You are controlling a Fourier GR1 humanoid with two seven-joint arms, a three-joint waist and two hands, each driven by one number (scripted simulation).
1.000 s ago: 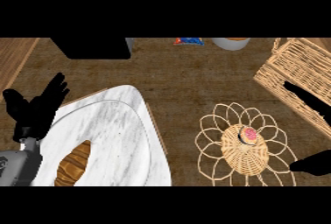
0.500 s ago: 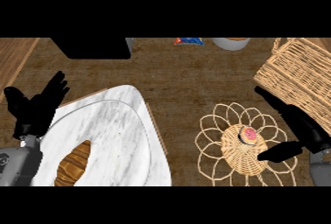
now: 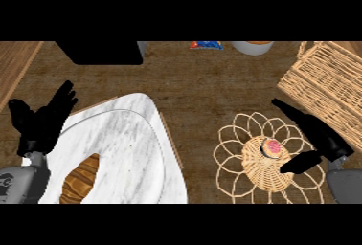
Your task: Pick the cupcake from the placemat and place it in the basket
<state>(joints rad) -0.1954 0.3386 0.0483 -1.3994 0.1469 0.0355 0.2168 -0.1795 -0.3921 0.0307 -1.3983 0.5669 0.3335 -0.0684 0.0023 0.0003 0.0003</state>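
Pink-topped cupcake [image 3: 271,148] sits upright on woven placemat [image 3: 263,160].

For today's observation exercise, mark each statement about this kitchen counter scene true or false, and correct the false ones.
1. The cupcake sits on the woven placemat. True.
2. The right hand is curled round the cupcake. False: its fingers are straight and it is beside the cupcake, not holding it.
3. The basket stands at the counter's right side. True.
4. A croissant lies in the basket. False: it lies on the white marble board.
5. The left hand holds the croissant. False: it rests open at the view's left.
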